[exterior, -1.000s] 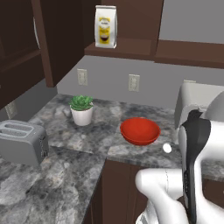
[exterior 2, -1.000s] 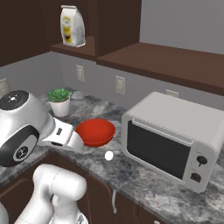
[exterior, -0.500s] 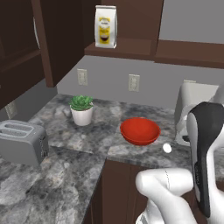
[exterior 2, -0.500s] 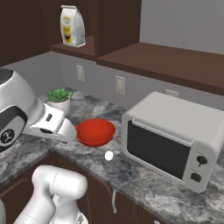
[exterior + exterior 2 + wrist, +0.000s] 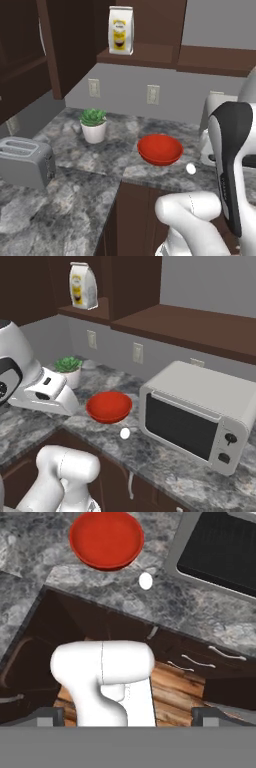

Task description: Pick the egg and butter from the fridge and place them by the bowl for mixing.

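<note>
Egg (image 5: 145, 581) is seen lying on the granite counter (image 5: 75, 165), just beside the red bowl (image 5: 106, 538) and near the microwave (image 5: 200, 411). The jaws are released; nothing is seen held between the finger tips. A potted plant (image 5: 93, 125) and toaster (image 5: 25, 161) are set farther left.

Glossy white rounded arm (image 5: 192, 220) — dark joint bands

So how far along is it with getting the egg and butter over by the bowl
Done: the egg lies on the counter beside the red bowl, apart from it. In hand: nothing that shows; the gripper is open. Left: the butter, which appears in no view, and neither does the fridge.
</note>
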